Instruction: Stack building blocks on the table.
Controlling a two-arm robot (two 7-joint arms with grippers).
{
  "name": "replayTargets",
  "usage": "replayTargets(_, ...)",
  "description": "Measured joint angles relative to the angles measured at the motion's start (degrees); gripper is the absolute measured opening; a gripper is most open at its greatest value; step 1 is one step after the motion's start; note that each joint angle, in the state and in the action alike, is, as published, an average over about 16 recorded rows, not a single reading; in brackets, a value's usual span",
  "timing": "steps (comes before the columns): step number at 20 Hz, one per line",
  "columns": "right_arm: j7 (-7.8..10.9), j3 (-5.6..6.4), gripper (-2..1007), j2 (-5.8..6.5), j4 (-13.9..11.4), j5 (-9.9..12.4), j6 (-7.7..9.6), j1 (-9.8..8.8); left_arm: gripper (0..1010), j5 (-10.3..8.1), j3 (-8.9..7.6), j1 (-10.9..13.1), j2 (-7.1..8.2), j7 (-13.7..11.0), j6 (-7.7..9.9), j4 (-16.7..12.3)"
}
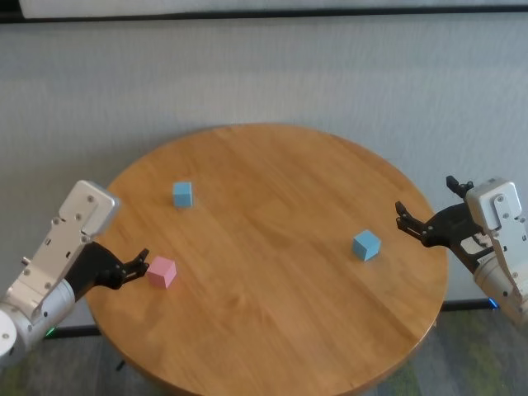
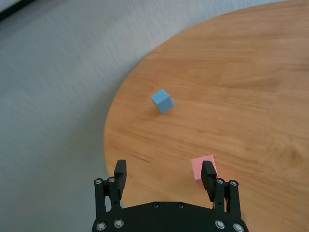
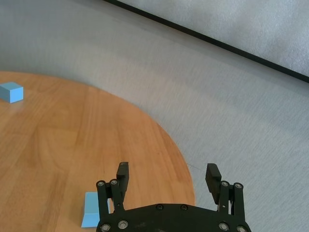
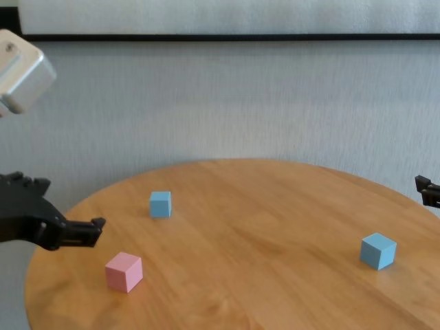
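Note:
The pale pink block (image 1: 162,271) lies on the round wooden table (image 1: 272,330) near its left edge. My left gripper (image 1: 136,266) is open just left of it. In the left wrist view the gripper (image 2: 164,171) is open and the pink block (image 2: 198,166) sits by one finger, not between the jaws. One light blue block (image 1: 182,194) lies farther back on the left. The other blue block (image 1: 366,244) lies on the right. My right gripper (image 1: 425,202) is open over the table's right edge, apart from that block (image 3: 91,210).
Grey carpet surrounds the table (image 4: 261,275), and a wall with a dark baseboard stands behind it. All three blocks lie apart from one another: pink (image 4: 124,271), blue (image 4: 160,203) and blue (image 4: 377,250). Bare wood lies between them.

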Motion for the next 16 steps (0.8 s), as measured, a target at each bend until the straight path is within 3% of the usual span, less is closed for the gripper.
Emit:
replayTargets(6, 0.0, 0.0, 1005, 0.0, 0.0, 0.0, 0.0, 0.0, 1002, -2.01, -0.42, -1.0, -2.32, -2.7, 2.74, 1.8)
replayTargets(10, 0.0, 0.0, 1005, 0.0, 0.0, 0.0, 0.0, 0.0, 1002, -3.27, -0.6, -1.8, -3.74, -4.5, 3.27, 3.3)
replayTargets(16, 0.0, 0.0, 1005, 0.0, 0.0, 0.0, 0.0, 0.0, 1002, -3.73, -0.26, -2.9, -5.41, -6.5, 3.6, 5.0)
